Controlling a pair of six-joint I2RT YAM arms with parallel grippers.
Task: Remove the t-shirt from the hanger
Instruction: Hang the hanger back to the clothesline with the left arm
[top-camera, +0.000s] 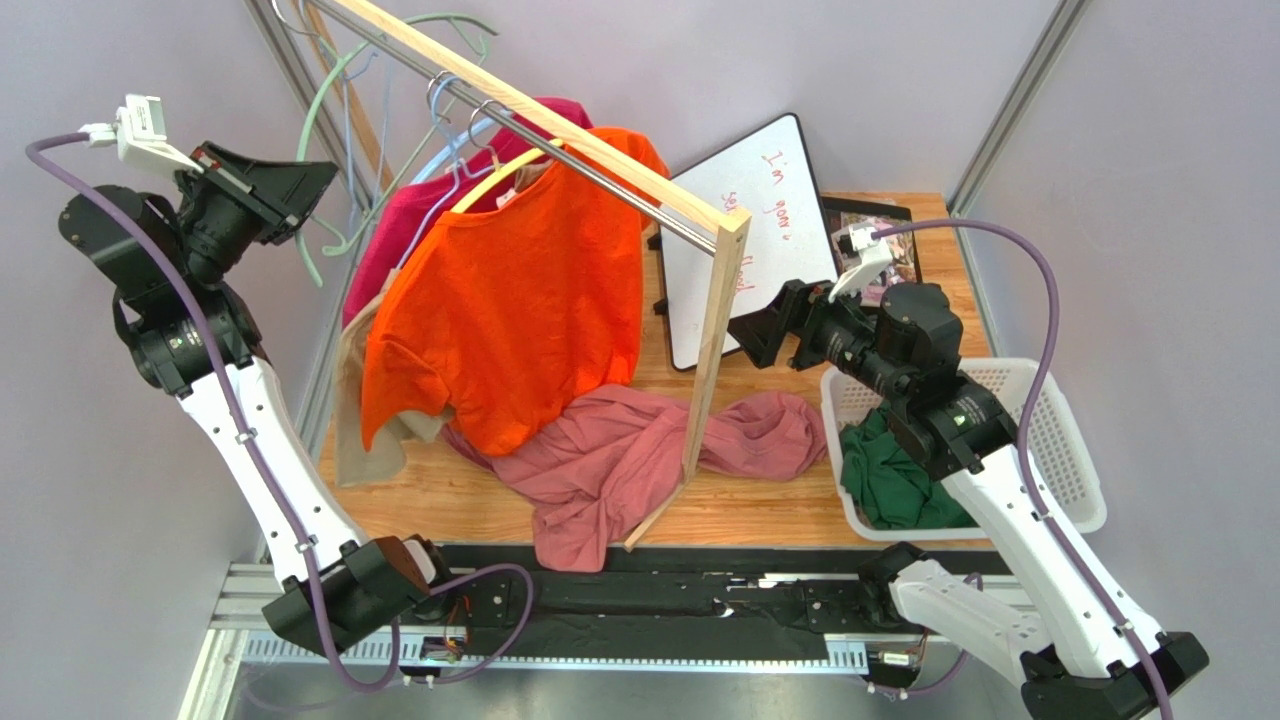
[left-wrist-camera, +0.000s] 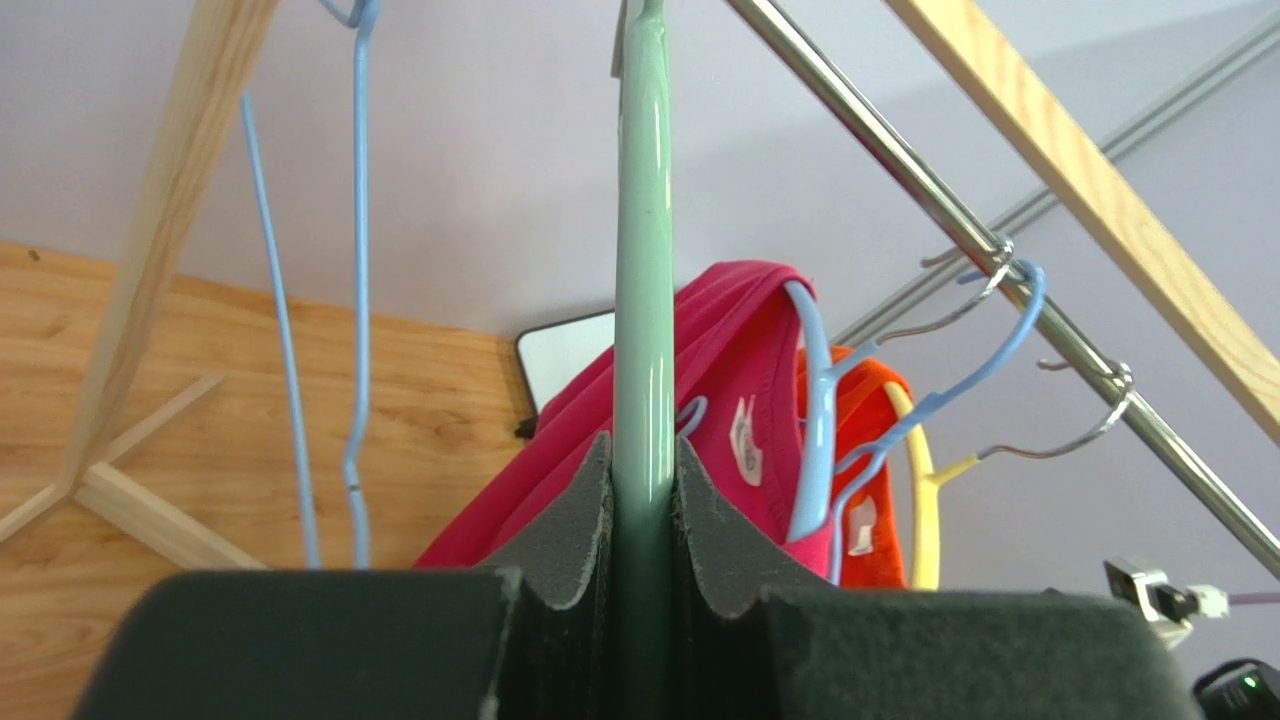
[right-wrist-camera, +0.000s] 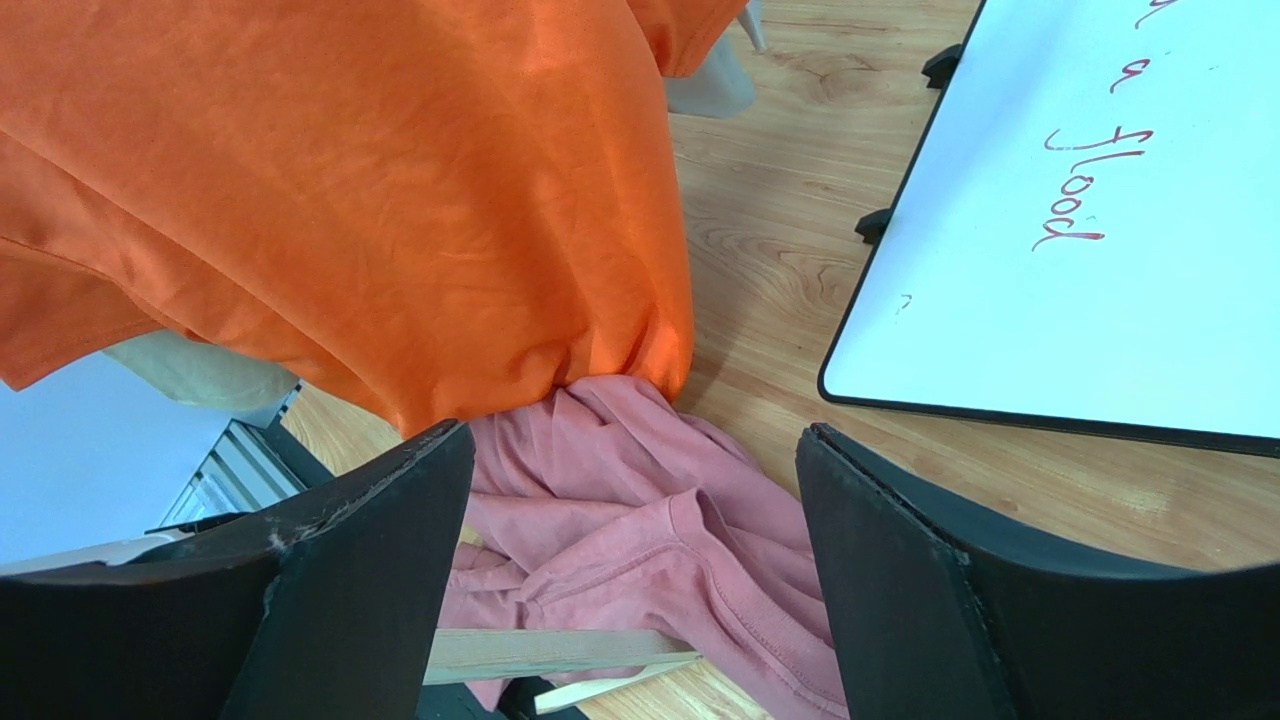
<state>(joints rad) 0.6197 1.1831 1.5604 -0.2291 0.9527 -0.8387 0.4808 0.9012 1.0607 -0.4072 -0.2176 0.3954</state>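
Observation:
An orange t-shirt (top-camera: 519, 300) hangs on a yellow hanger (top-camera: 504, 173) on the rack's metal rod (left-wrist-camera: 962, 225). A magenta t-shirt (top-camera: 406, 225) hangs behind it on a blue hanger (left-wrist-camera: 812, 420). My left gripper (top-camera: 308, 180) is raised at the rack's far left end, shut on a bare pale green hanger (left-wrist-camera: 643, 300). My right gripper (top-camera: 747, 333) is open and empty, right of the orange t-shirt (right-wrist-camera: 346, 180), with its jaws wide apart above a salmon t-shirt (right-wrist-camera: 631, 510) that lies crumpled on the table.
The rack's wooden post (top-camera: 714, 345) stands between my right gripper and the shirts. A whiteboard (top-camera: 766, 225) leans at the back. A white basket (top-camera: 1052, 435) with a dark green cloth (top-camera: 894, 473) sits at the right. A beige cloth (top-camera: 361, 435) hangs at the left.

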